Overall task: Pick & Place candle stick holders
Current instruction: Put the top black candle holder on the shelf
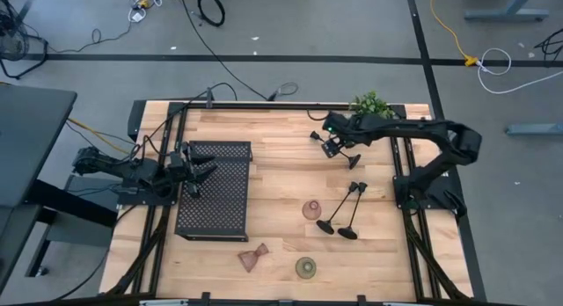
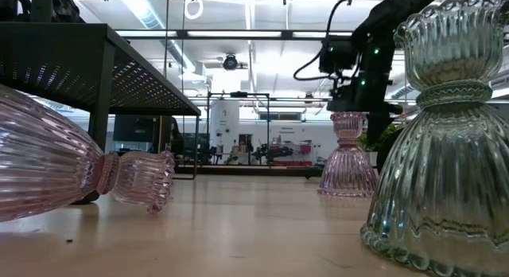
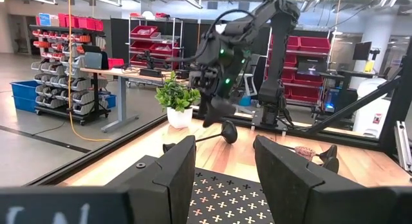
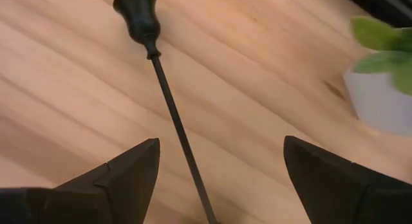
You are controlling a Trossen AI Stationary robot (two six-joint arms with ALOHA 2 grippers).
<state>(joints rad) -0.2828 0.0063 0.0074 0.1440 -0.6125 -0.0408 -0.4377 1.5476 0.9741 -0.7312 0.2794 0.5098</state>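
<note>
Right end effector wide open, straddling black candle stick holder; left end effector open, empty.

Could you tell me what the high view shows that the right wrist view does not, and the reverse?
Only the high view shows the black perforated tray with the left gripper over its edge, two more black stems lying on the table, and three squat holders: two upright and one tipped over. Only the right wrist view shows that the right gripper is open, with a thin black stem between its fingers, untouched. Both show that stem, the potted plant and the wooden tabletop.
</note>
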